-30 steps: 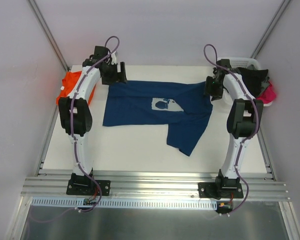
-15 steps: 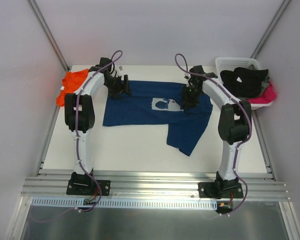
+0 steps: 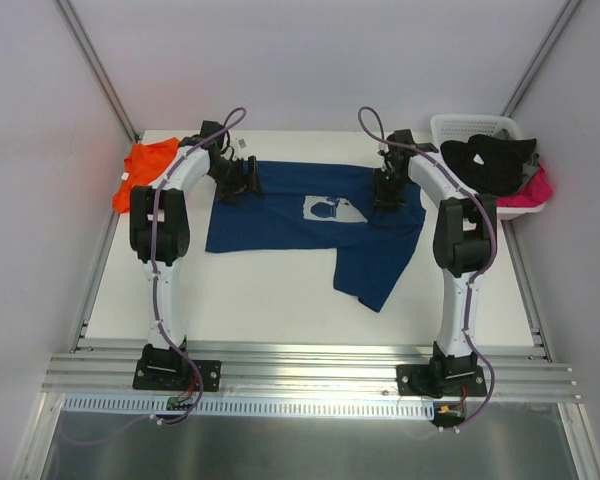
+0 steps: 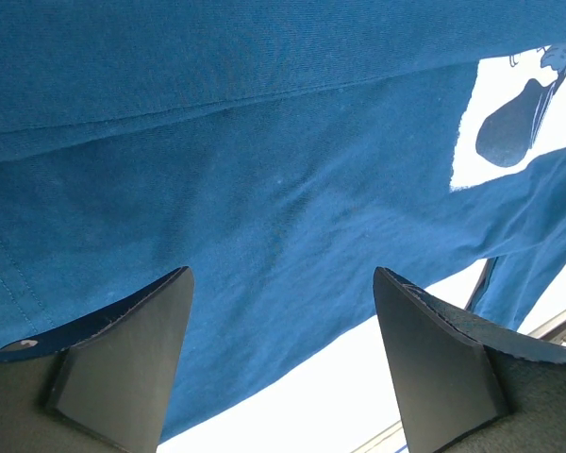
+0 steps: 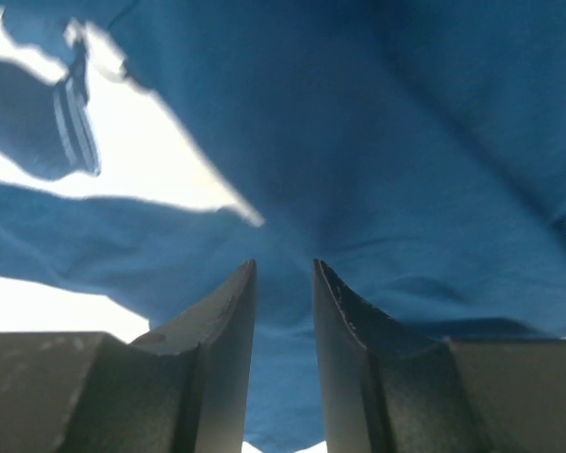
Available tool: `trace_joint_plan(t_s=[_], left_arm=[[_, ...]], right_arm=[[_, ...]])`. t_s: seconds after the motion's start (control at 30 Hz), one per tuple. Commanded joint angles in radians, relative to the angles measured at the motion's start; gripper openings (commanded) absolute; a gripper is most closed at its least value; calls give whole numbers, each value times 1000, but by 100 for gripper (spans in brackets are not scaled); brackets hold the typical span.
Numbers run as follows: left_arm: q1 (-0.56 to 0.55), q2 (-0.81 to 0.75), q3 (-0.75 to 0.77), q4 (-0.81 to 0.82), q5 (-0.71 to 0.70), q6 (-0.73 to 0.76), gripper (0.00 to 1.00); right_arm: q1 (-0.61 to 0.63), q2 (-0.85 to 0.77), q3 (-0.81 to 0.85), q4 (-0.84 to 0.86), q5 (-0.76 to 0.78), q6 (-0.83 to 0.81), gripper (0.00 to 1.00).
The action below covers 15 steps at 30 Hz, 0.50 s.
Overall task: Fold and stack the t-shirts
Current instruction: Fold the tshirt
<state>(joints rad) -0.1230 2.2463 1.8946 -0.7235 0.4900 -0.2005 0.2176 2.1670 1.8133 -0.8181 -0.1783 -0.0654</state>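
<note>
A navy t-shirt (image 3: pixel 280 215) lies spread on the white table (image 3: pixel 260 300), with an orange t-shirt (image 3: pixel 145 165) at the far left edge. The left gripper (image 4: pixel 283 363) hovers wide open over the navy shirt's upper left part. The right gripper (image 5: pixel 283 311), jaws narrow, hovers over the cloth beside the pale print (image 5: pixel 132 160).

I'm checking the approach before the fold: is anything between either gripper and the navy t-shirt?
Nothing visible. The left gripper hangs open above bare cloth of the navy t-shirt; the right gripper, jaws narrow, hovers over it. The orange t-shirt and the basket lie off to the sides.
</note>
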Motion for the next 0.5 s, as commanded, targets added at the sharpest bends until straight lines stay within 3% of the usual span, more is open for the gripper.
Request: trace_joint_plan(t_s=[0.0, 0.47], left_arm=[[3, -40, 3, -19, -1, 4, 78], [3, -39, 4, -17, -2, -5, 78]], right_arm=[[-21, 8, 61, -3, 39, -34, 33], [-15, 33, 35, -6, -3, -47, 35]])
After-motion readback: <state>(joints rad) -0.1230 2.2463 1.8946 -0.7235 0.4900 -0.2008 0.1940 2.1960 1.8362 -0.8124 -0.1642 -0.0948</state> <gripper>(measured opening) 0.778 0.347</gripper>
